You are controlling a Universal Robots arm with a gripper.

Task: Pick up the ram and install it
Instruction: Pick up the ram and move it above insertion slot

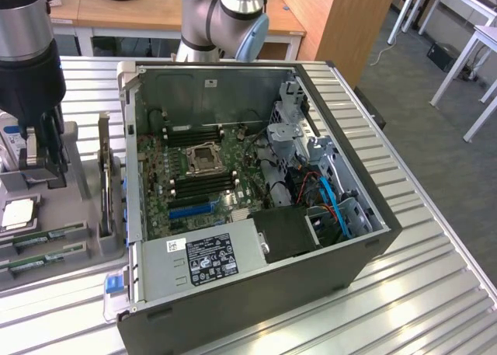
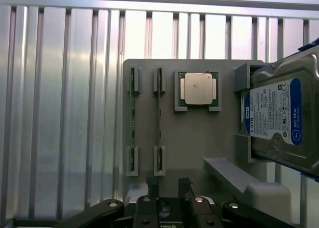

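Ram stick: long, narrow, green board with pale label patches, set in slot of grey holder, lower left of exterior view. Second ram stick just beside it, parallel. Wrist view: both on edge, thin strips, ends seated in grey clips.

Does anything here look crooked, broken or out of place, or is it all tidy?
Nothing stands out. Both ram sticks stand straight in their slots on the grey tray, the processor chip sits square in its frame, and the hard drive rests in its holder. The computer case lies open, with nothing spilled around it.
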